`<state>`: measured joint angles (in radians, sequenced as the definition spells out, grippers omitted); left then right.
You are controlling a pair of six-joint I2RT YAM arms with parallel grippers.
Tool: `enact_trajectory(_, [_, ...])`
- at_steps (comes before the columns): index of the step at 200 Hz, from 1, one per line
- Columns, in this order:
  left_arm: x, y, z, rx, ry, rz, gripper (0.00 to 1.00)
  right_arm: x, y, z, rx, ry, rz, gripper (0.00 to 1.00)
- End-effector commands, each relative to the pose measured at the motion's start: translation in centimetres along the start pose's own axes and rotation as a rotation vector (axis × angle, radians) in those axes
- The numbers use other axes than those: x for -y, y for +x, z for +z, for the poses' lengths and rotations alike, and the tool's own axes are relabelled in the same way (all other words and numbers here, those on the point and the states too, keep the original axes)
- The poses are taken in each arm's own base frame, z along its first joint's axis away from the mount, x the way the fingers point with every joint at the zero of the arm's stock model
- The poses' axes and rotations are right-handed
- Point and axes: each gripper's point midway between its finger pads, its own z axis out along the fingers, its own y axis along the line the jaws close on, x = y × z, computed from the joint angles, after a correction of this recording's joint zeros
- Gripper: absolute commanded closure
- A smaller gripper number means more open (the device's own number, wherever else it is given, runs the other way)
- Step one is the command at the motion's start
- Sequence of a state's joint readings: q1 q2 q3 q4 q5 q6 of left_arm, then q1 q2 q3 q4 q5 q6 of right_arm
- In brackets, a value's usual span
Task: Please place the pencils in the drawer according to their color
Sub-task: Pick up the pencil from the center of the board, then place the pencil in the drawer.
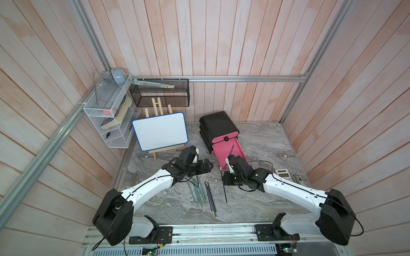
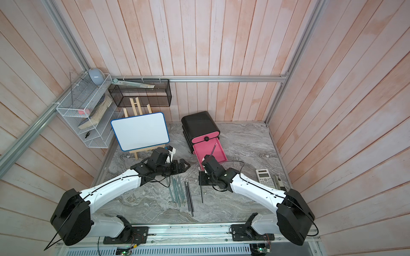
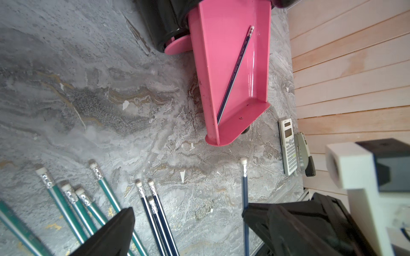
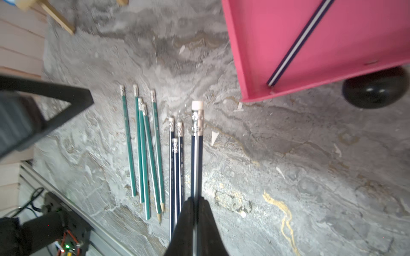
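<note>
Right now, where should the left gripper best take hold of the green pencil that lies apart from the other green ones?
Mid-shaft, from straight above, jaws across its length, I would say. The green pencil lies flat on the table with bare surface on both sides.

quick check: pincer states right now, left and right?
Left pincer: open, holding nothing.
Right pincer: closed on a dark pencil.

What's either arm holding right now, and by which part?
The right tool clamps a dark blue pencil on its shaft, eraser end sticking out ahead. The left tool holds nothing.
</note>
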<state>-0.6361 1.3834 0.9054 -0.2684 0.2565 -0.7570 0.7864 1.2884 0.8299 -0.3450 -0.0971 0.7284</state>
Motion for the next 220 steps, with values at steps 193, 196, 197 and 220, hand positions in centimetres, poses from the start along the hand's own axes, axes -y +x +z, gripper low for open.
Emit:
enact_trajectory(193, [2.2, -1.4, 0.6, 0.008, 0.025, 0.028, 0.00, 8.1, -17.2, 2.2, 0.330, -0.125, 0.445, 1.00])
enact_trajectory(196, [2.2, -1.4, 0.5, 0.007, 0.024, 0.028, 0.00, 8.3, -17.3, 2.3, 0.332, -0.123, 0.446, 1.00])
enact_trajectory(197, [2.2, -1.4, 0.5, 0.007, 0.023, 0.028, 0.00, 8.3, -17.3, 2.3, 0.330, -0.123, 0.447, 1.00])
enact_trajectory(220, [2.2, -1.3, 0.5, 0.009, 0.023, 0.028, 0.01, 8.5, -18.1, 3.3, 0.327, -0.121, 0.444, 1.00])
